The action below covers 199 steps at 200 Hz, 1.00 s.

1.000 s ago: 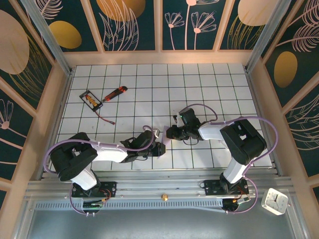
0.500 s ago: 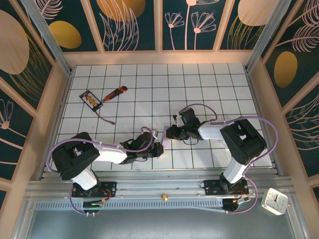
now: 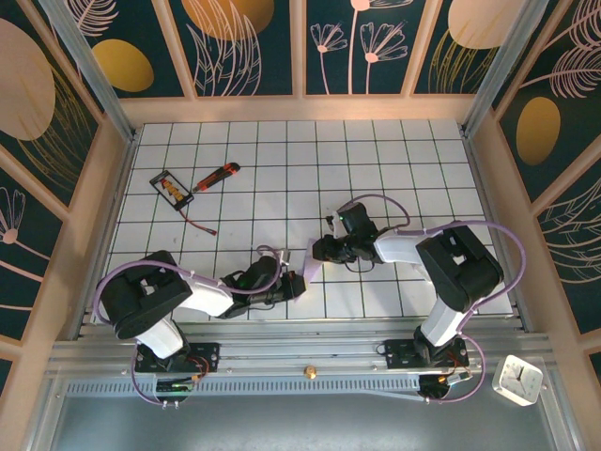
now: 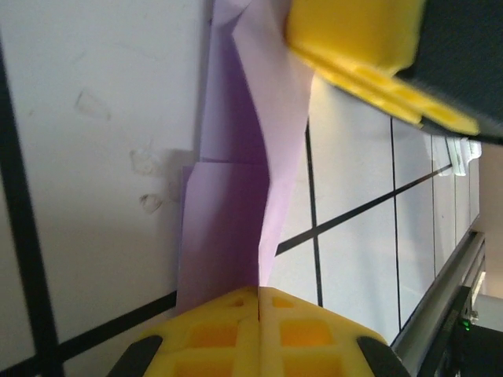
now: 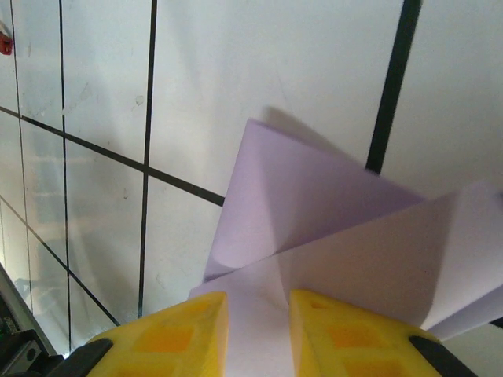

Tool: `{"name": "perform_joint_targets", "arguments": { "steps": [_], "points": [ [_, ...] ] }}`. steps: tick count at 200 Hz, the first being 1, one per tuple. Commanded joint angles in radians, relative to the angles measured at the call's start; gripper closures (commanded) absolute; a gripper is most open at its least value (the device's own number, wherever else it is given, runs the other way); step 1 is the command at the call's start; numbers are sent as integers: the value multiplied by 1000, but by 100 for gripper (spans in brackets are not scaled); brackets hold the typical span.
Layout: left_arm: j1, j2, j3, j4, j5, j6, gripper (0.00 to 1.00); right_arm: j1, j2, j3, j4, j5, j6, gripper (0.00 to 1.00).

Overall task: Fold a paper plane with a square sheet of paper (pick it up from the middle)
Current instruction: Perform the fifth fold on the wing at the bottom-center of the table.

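Left pincer [image 4: 259, 302] is clamped on the paper [image 4: 236, 220]; right pincer [image 5: 259, 314] stands apart around it, seemingly loose. Hold the left end firm and crease flat against the surface [image 5: 259, 71].

White gridded table [image 3: 394, 160] ringed by dark floral wall panels [image 3: 249, 56].

Right hand [image 5: 258, 308] straddles folded lavender paper [image 5: 314, 212], fingers apart

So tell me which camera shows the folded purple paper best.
The right wrist view: the folded paper spreads across it, with layers and creases plain. The left wrist view shows a narrow creased strip of it; the top external view shows a small pale sliver between the arms.
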Motion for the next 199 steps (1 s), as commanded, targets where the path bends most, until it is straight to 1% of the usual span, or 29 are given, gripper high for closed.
{"name": "perform_joint_targets", "arguments": {
  "steps": [1, 57, 116, 152, 155, 199],
  "points": [
    [2, 27, -35, 63, 52, -55, 100, -18, -39, -2, -1, 24, -21, 71],
    [10, 58, -83, 166, 75, -125, 100, -18, -49, -27, 88, -48, 7, 69],
    [27, 89, -109, 232, 110, -197, 100, -6, -9, -26, 135, -90, 17, 69],
    [34, 88, -113, 229, 118, -212, 100, 3, 22, -26, 148, -89, 17, 69],
    [35, 112, -111, 229, 119, -214, 100, 3, 24, -26, 148, -88, 18, 69],
    [39, 126, -111, 219, 128, -238, 100, -2, 52, -24, 131, -50, 5, 70]
  ]
}}
